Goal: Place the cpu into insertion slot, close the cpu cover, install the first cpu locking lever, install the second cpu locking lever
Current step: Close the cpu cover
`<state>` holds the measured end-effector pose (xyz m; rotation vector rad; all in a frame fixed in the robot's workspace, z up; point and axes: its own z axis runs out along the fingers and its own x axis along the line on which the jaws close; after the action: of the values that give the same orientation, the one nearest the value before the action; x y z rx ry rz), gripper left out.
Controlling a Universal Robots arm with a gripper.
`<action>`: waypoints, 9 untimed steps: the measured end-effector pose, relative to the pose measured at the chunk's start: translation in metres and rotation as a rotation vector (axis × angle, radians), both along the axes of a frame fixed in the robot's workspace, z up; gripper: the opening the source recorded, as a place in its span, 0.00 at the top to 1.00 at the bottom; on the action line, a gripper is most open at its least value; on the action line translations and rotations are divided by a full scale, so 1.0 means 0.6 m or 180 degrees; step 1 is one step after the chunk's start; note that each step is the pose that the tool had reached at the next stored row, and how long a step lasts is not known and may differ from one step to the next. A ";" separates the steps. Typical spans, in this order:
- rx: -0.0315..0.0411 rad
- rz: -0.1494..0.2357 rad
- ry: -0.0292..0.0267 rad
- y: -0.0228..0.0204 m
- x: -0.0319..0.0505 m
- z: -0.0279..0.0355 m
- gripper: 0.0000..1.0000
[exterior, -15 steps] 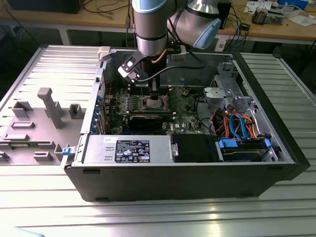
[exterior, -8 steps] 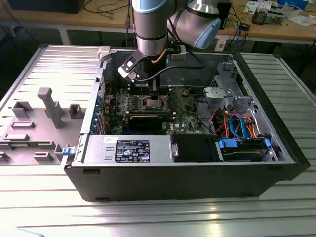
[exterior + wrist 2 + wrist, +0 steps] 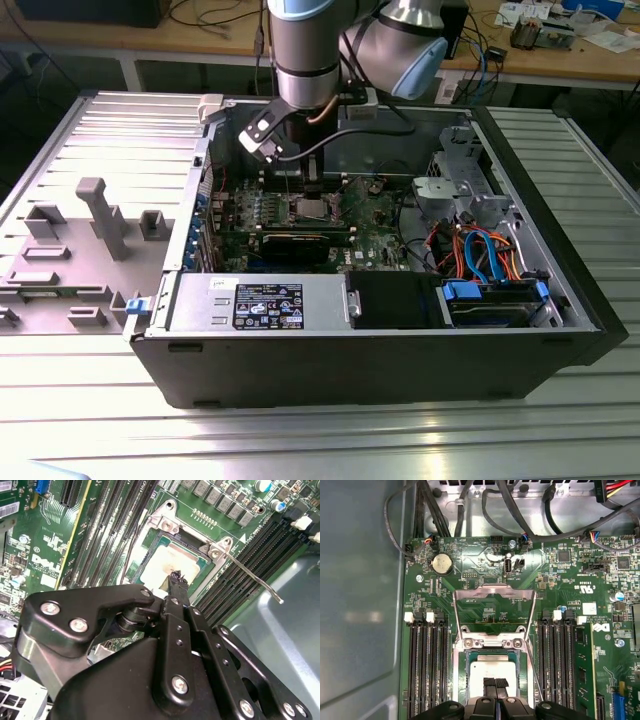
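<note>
Concerns a computer case [image 3: 350,375] laid on its side on a ribbed metal table [image 3: 300,445], open face up so that the interior is reachable from above. Enters from the upper middle of the exterior view with the arm [image 3: 305,60], wrist pointed straight down into the case. Faces the green motherboard [image 3: 560,575], with banks of memory slots [image 3: 427,670] on either side of the socket area.

Shows, in the first wrist view, the cpu cover [image 3: 494,591] hinged back and away, which leaves the insertion slot [image 3: 187,541] uncovered. Shows the cpu [image 3: 492,670] lying flat inside that slot, silver face up, squared to the rim.

Holds the gripper [image 3: 495,684] directly over the cpu, fingers together with nothing clamped between them. Places the tips at or just off the metal face; contact cannot be confirmed. Judged a pressing or seating posture, since joined tips give one blunt point.

Shows one locking lever [image 3: 250,577] standing out beside the slot, unlatched, consistent with the raised cover.
</note>
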<state>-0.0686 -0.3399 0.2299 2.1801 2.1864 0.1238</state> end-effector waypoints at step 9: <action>0.0003 0.0000 0.0002 0.0000 0.000 0.010 0.89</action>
<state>-0.0686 -0.3399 0.2357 2.1809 2.1871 0.1244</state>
